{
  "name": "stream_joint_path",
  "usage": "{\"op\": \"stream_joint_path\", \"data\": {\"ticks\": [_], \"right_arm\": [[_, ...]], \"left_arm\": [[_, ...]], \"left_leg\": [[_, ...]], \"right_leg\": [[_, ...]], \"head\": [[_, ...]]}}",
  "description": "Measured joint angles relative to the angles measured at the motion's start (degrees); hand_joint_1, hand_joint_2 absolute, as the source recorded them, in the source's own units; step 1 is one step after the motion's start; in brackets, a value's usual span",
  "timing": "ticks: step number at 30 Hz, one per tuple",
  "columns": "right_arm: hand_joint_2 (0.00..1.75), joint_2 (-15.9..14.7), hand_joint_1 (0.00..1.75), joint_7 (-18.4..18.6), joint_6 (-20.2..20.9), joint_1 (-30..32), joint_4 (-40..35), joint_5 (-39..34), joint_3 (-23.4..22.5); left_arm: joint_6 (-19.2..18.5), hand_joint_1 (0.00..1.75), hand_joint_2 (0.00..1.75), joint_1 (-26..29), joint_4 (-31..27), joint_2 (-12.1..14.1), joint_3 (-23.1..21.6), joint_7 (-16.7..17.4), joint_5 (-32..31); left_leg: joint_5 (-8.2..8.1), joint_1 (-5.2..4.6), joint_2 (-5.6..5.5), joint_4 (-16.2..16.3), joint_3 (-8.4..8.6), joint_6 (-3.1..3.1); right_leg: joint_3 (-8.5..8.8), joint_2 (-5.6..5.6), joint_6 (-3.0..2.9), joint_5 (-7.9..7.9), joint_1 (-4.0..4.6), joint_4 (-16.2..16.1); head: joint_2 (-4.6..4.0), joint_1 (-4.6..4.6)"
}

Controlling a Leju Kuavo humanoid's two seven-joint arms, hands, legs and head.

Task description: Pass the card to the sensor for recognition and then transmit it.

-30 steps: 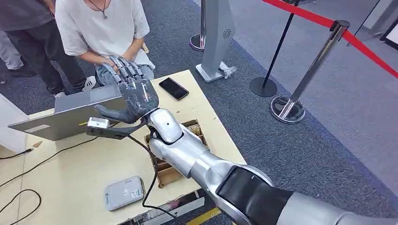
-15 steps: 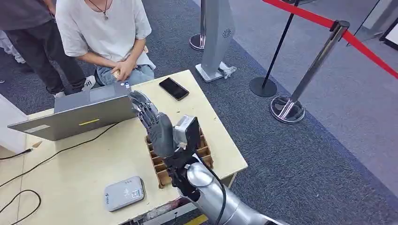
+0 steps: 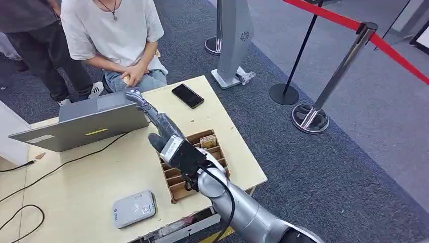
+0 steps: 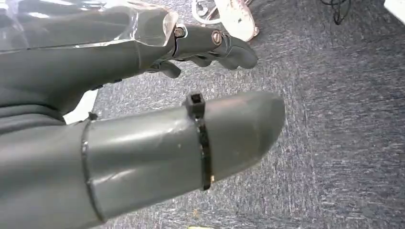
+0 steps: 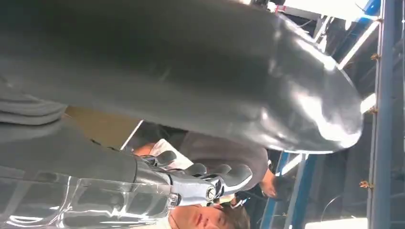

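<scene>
Standing on grey carpet (image 3: 324, 167), wooden table (image 3: 81, 192) beside red-roped stanchions (image 3: 344, 66)

It looks like an exhibition hall or public demo area: grey carpet floor (image 3: 329, 167), chrome stanchions (image 3: 338, 76) with red rope (image 3: 399, 58), and a simple wooden table (image 3: 81, 187) with laptop (image 3: 81, 124).

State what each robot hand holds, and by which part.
Nothing: the right hand reaches empty over the table, and the left hand hangs empty above carpet.

Right hand (image 3: 161, 126) above table (image 3: 76, 187)
</scene>
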Motion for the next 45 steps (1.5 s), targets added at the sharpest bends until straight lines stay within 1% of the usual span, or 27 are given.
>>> {"op": "stream_joint_path", "data": {"ticks": [5, 9, 17, 21, 23, 24, 26, 29, 32, 38, 41, 45], "right_arm": [[0.0, 0.0, 0.0, -0.04, -0.31, 0.05, 0.5, 0.57, 0.0], [0.0, 0.0, 0.0, -0.61, 2.62, 1.06, 1.01, -2.23, 0.0], [0.0, 0.0, 0.0, -1.77, 6.41, 5.3, 0.22, -7.35, 0.02], [0.0, -0.13, 0.0, -2.01, 6.78, 6.5, -0.39, -7.85, 0.02], [0.0, -0.26, 0.0, -2.14, 5.75, 6.89, -0.72, -6.29, 0.04], [0.0, -0.33, 0.0, -2.18, 4.51, 7.0, -0.83, -4.63, 0.04], [0.0, -0.68, 0.0, -1.99, 0.56, 7.05, -1.09, 0.88, 0.04], [0.0, -1.38, 0.0, -0.35, -4.44, 7.05, -1.71, 9.76, 0.11], [0.0, -2.43, 0.0, 1.97, -8.07, 7.05, -2.3, 18.52, 0.63], [0.0, -4.33, 0.0, 6.76, -12.66, 7.98, -3.76, 33.56, 1.11], [0.0, -5.4, 0.0, 8.41, -14.16, 8.83, -4.04, 38.37, 1.42], [0.0, -6.41, 0.0, 9.97, -15.45, 9.95, -4.04, 42.3, 1.73]], "left_arm": [[0.24, 0.0, 0.0, 0.0, 0.0, -0.02, 0.07, 0.02, 0.35], [0.24, 0.0, 0.0, 0.0, 0.0, -0.07, 0.09, -0.37, 0.39], [-0.02, 0.0, 0.0, -0.01, 0.0, -0.07, 0.09, -0.48, 0.31], [-0.09, 0.0, 0.0, -0.01, 0.0, -0.04, 0.09, -0.61, 0.15], [-0.13, 0.0, 0.0, -0.01, 0.0, -0.02, 0.09, -0.61, 0.13], [-0.13, 0.0, 0.0, -0.01, 0.0, -0.02, 0.09, -0.61, 0.13], [-0.15, 0.0, 0.0, -0.01, 0.0, -0.02, 0.09, -0.61, 0.13], [-0.15, 0.0, 0.0, -0.01, 0.0, -0.02, 0.11, -0.61, 0.17], [-0.11, 0.0, 0.0, -0.01, 0.0, -0.02, 0.15, -0.61, 0.15], [-0.31, 0.0, 0.0, -0.02, 0.0, 0.0, 0.22, -0.44, -0.07], [-0.57, 0.0, 0.0, -0.02, 0.0, 0.0, 0.22, -0.42, -0.24], [-0.7, 0.0, 0.0, -0.02, 0.0, 0.0, 0.22, -0.42, -0.55]], "left_leg": [[0.0, 0.0, 0.0, 0.0, 0.0, 0.0], [0.0, 0.0, 0.0, 0.0, 0.0, 0.0], [-0.01, 0.0, -0.01, 0.0, -0.01, 0.01], [-0.01, 0.0, 0.0, 0.0, 0.0, 0.01], [-0.01, 0.0, 0.0, 0.0, 0.0, 0.01], [-0.01, 0.0, 0.0, 0.0, 0.0, 0.01], [-0.01, 0.0, 0.0, 0.0, 0.0, 0.01], [-0.01, -0.01, 0.0, 0.0, 0.0, 0.01], [-0.01, -0.01, 0.0, 0.0, 0.0, 0.01], [-0.02, 0.0, 0.0, 0.0, 0.0, 0.01], [-0.02, 0.0, 0.0, 0.0, 0.0, 0.01], [-0.01, 0.0, 0.0, 0.0, 0.0, 0.01]], "right_leg": [[0.0, 0.0, 0.0, 0.0, 0.0, 0.0], [0.01, -0.01, 0.0, 0.0, 0.0, 0.0], [0.0, 0.0, 0.0, -0.01, 0.0, 0.0], [-0.01, 0.0, 0.0, -0.01, 0.0, 0.0], [0.0, 0.0, 0.0, -0.01, 0.0, 0.0], [0.0, 0.0, 0.0, -0.01, 0.0, 0.0], [0.0, 0.0, 0.0, 0.0, 0.0, 0.0], [0.0, 0.0, 0.0, 0.0, 0.0, 0.0], [0.0, 0.0, 0.0, 0.0, 0.0, 0.0], [-0.01, 0.0, 0.0, -0.01, 0.0, -0.01], [-0.01, 0.0, 0.0, -0.01, 0.0, -0.01], [0.0, 0.0, 0.0, -0.01, 0.0, -0.01]], "head": [[0.0, 0.0], [0.0, 0.0], [0.0, 0.0], [0.0, 0.0], [0.0, 0.0], [0.0, 0.0], [0.0, 0.0], [0.0, 0.0], [0.0, 0.0], [0.0, 0.0], [0.0, 0.0], [0.0, 0.0]]}}
